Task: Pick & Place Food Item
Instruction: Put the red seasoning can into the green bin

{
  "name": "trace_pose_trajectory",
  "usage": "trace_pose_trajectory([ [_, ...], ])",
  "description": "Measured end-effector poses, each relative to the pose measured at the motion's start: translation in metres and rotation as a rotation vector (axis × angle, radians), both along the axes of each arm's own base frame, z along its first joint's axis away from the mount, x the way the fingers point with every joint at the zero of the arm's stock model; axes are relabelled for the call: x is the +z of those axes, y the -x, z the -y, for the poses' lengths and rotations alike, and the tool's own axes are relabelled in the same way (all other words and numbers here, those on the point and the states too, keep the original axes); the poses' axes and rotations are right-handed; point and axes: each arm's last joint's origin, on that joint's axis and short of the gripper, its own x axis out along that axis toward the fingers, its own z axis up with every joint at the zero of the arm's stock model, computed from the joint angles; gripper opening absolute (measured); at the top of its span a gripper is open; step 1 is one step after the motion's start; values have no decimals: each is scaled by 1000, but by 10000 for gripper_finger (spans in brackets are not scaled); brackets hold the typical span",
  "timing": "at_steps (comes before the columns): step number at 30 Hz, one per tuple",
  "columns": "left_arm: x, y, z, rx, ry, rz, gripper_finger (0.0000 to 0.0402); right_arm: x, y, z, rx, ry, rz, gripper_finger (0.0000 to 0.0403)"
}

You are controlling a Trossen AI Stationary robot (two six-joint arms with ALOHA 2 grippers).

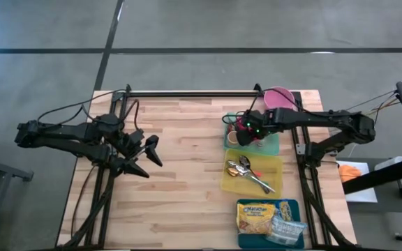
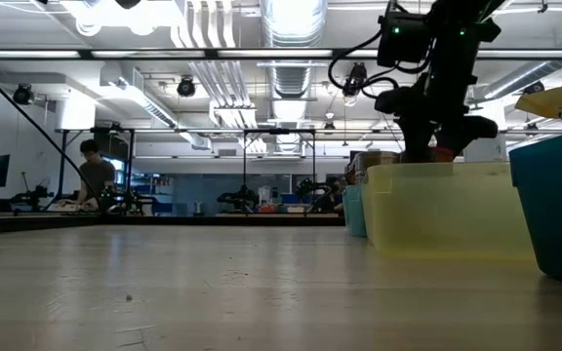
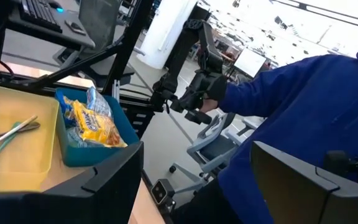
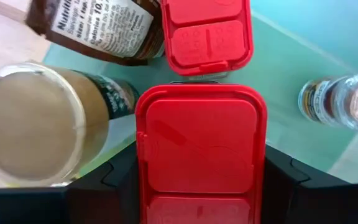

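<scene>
Right claw (image 1: 245,134) clamped on red-lidded jar (image 4: 201,146) inside the teal tray (image 1: 273,147). Left claw (image 1: 147,158) apart over bare wooden worktop (image 1: 180,174). Person (image 2: 93,174) seated in the workshop behind.

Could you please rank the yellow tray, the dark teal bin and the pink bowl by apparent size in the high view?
1. Shallow yellow plastic tray
2. Dark teal plastic bin, looks close to the tray; unsure
3. Round pink bowl, partly hidden by the right arm

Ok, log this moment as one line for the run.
right gripper: jaws closed on red-lidded container in green tray | left gripper: jaws open, idle over table
</scene>
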Motion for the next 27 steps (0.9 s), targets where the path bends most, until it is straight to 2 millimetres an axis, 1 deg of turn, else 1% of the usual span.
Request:
trace_pose_trajectory([
  [13,0,0,0,0,3,-5,299,-31,-17,5,23,-18,-111,207],
  [17,0,0,0,1,9,-10,299,-37,-21,6,29,-18,-118,207],
  [23,0,0,0,1,9,-10,299,-39,-26,7,50,-5,-103,207],
  [25,-1,0,0,1,9,-16,299,-40,-26,7,49,-5,-105,219],
  [27,-2,0,0,1,9,-27,299,-39,-25,8,49,-4,-106,255],
])
